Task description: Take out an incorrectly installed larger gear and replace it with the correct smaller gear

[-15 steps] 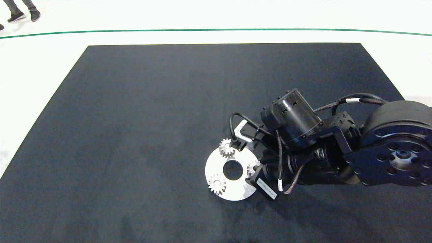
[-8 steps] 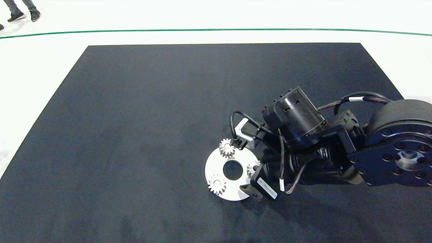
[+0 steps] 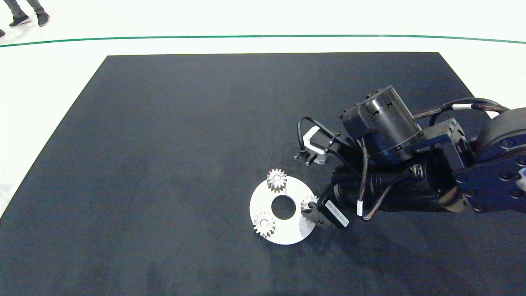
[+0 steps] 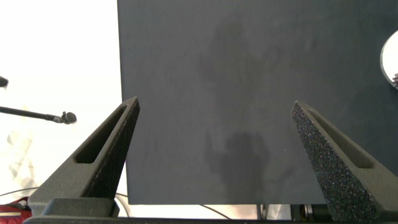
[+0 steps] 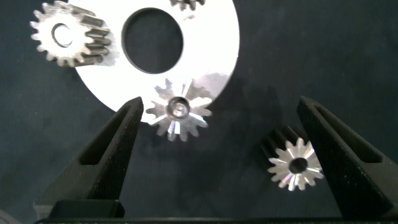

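Note:
A white round plate [image 5: 217, 43] with a centre hole lies on the black mat. The larger gear [image 5: 180, 111], with long flaring teeth, sits on a pin at the plate's right rim [image 3: 308, 202]. The smaller gear [image 5: 296, 165], with an open round bore, stands on the mat just beside the plate; in the head view the right arm hides it. My right gripper [image 5: 227, 158] hangs open above both star-like gears, touching neither. Two compact gears [image 3: 277, 180] [image 3: 264, 224] sit on the plate. My left gripper [image 4: 214, 155] is open and holds nothing, over the mat's edge.
The right arm [image 3: 411, 172] covers the mat to the right of the plate. The black mat [image 3: 164, 144] spreads wide to the left and back. A person's shoes [image 3: 24, 18] show on the white floor at the far left, beyond a green line.
The right arm has drawn back to the right and away from the plate, uncovering its rear rim and the gear there. The gears on the plate have stayed put.

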